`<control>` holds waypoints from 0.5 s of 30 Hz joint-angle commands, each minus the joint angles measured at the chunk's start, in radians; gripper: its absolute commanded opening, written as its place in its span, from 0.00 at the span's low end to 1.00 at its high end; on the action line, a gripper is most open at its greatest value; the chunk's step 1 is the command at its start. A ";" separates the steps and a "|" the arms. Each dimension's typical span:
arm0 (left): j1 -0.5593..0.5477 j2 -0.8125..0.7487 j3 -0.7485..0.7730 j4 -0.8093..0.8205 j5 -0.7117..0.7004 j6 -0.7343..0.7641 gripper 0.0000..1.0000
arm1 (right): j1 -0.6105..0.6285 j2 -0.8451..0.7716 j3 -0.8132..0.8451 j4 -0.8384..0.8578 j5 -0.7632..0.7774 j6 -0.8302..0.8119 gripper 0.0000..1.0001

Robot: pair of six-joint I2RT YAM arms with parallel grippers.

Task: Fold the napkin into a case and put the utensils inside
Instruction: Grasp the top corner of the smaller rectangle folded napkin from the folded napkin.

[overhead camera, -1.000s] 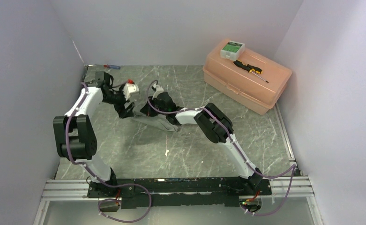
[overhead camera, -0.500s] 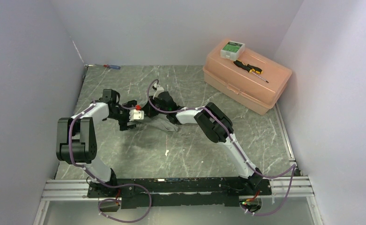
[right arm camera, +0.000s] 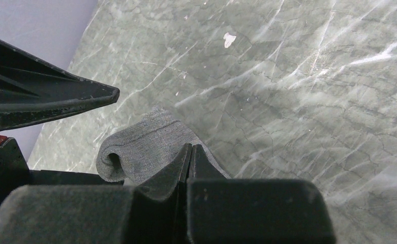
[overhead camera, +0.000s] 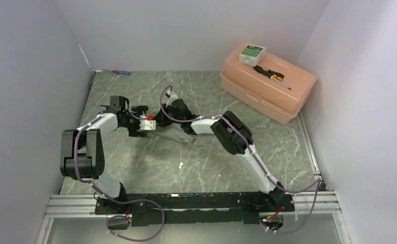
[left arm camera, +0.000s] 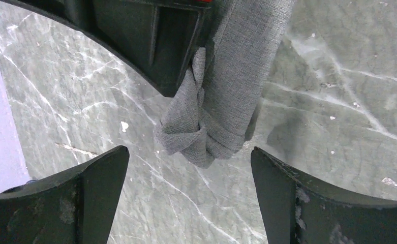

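The right claw (right arm camera: 188, 152) is pressed together, pinching the grey napkin (left arm camera: 226, 101), which trails from it in a bunched, twisted roll near the middle of the marble bench (overhead camera: 211, 168). The left claw (left arm camera: 186, 152) stands wide apart, low beside the right one, with a finger on either side of the roll's knotted end, gripping nothing

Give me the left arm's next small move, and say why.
Probably close the left claw on the bunched end of the napkin. Its jaws stand wide open, with that crumpled end sitting between their tips. The right claw is shut on another part of the cloth. A second grip looks needed before the cloth can be spread out and folded.
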 commanded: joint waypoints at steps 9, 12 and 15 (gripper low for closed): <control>-0.018 -0.030 -0.032 -0.041 0.043 0.290 0.95 | -0.008 0.047 -0.011 -0.121 0.002 -0.005 0.00; -0.018 -0.017 -0.037 -0.053 0.047 0.357 0.95 | -0.013 0.050 -0.007 -0.117 -0.004 0.008 0.00; -0.046 -0.003 -0.046 -0.073 0.042 0.415 0.95 | -0.014 0.049 -0.004 -0.118 -0.010 0.013 0.00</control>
